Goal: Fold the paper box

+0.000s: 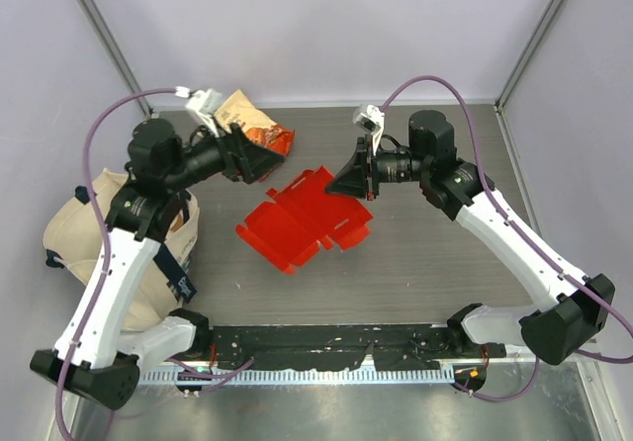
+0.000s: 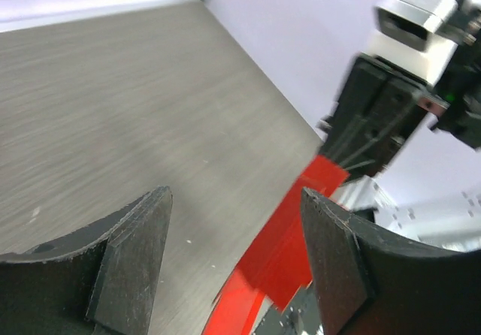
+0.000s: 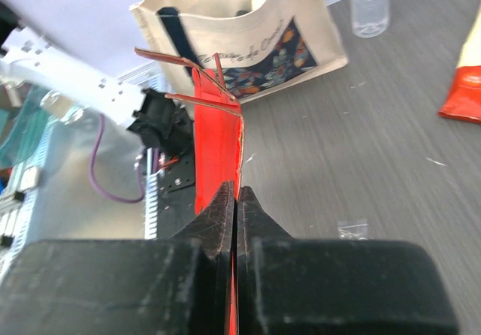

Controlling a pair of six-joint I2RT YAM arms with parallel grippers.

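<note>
The paper box (image 1: 307, 219) is a bright red cardboard piece held up in the air well above the table, flaps spread. My right gripper (image 1: 341, 184) is shut on its far edge; in the right wrist view the red sheet (image 3: 214, 147) runs edge-on out from between the closed fingertips (image 3: 234, 194). My left gripper (image 1: 262, 164) hovers just left of the box's far corner, open. In the left wrist view its two dark fingers (image 2: 135, 252) stand wide apart with nothing between them, and the red box (image 2: 289, 237) lies beyond, near the right finger.
A cream canvas tote bag (image 1: 89, 233) sits at the left edge, also in the right wrist view (image 3: 248, 42). An orange-and-cream snack bag (image 1: 259, 125) lies at the back left. A clear bottle (image 3: 370, 4) stands beside the tote. A black rail (image 1: 326, 347) runs along the near edge.
</note>
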